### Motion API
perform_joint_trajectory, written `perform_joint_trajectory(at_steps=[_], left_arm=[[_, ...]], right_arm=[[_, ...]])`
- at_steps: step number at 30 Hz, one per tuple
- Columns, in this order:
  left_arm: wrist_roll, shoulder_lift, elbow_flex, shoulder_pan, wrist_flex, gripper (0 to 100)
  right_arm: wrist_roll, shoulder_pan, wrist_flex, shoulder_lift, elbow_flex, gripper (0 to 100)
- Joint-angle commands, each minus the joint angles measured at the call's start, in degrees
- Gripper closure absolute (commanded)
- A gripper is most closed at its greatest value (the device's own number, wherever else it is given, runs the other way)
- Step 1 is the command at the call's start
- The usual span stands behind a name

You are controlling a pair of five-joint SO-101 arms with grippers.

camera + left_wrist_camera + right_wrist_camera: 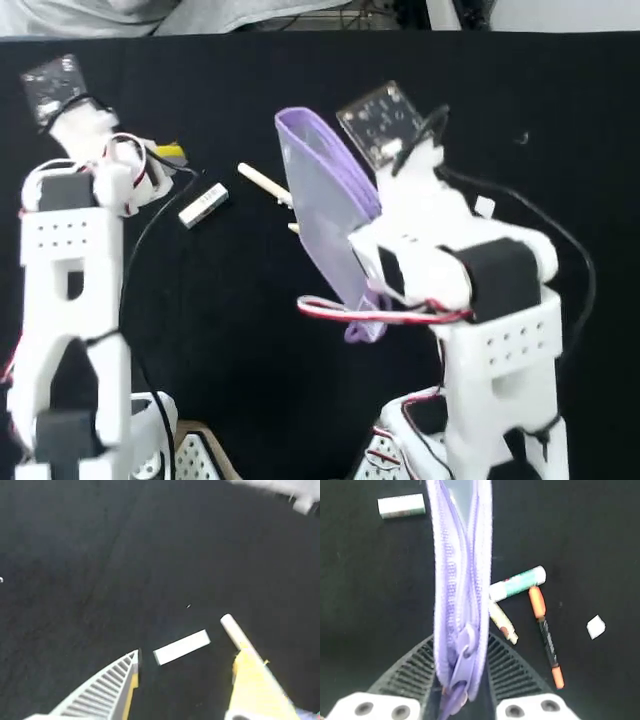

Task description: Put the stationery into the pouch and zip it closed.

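From above: purple pouch (pixel 325 200) held on edge, lifted off the black table (pixel 230 350), lower end tucked under the right arm (pixel 480 280). White eraser (pixel 203 204) and cream stick (pixel 265 183) lying on the table between pouch and left gripper (pixel 165 163), eraser the nearer to that gripper but apart from it. From the left wrist: left gripper (pixel 186 659) spread wide with nothing in it, eraser (pixel 181 646) flat on the table just ahead of the gap between the jaws. Cream stick (pixel 232 627) at the tip of the yellow finger (pixel 255 685), contact impossible to tell. From the right wrist: right gripper (pixel 461 647) clamped on the pouch (pixel 462 570) at its zipper end, zipper pull (pixel 462 641) right between the jaws, pouch mouth parted at the far end. On the table beneath, to one side of the pouch: green-and-white tube (pixel 517 583), orange-and-black pen (pixel 545 635), pale pen (pixel 502 622) partly hidden behind the pouch, small white scrap (pixel 595 626) farther out. Eraser (pixel 401 505) on the other side, well clear.
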Motion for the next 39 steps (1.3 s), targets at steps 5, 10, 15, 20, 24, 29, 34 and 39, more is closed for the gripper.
perform_joint_trajectory(at_steps=[5,10,15,20,24,29,34,39], left_arm=[[-11.69,11.78,-10.86,6.20,2.11,70],[-19.25,25.32,-22.20,7.34,7.12,70],[-26.46,41.76,-39.52,7.16,14.77,70],[-35.08,56.35,-58.95,7.08,21.27,70],[-40.53,66.73,-73.19,7.25,25.85,70],[-43.25,78.59,-86.46,6.55,29.19,70],[-43.25,87.56,-97.80,6.55,35.87,70],[-43.34,91.52,-102.90,6.73,36.75,78]], right_arm=[[-0.35,-0.53,0.70,-7.60,7.34,98.8],[0.09,-0.53,0.88,-8.40,10.15,98.8],[1.67,-0.79,0.97,-8.40,11.91,98.8],[2.20,-0.79,0.62,-8.66,14.73,98.8],[2.20,-0.79,0.62,-8.75,14.81,98.8],[2.20,-0.79,0.62,-8.75,14.81,98.8],[2.20,-0.79,0.53,-8.75,14.90,98.8],[2.20,-0.79,0.44,-8.75,14.99,98.8]])
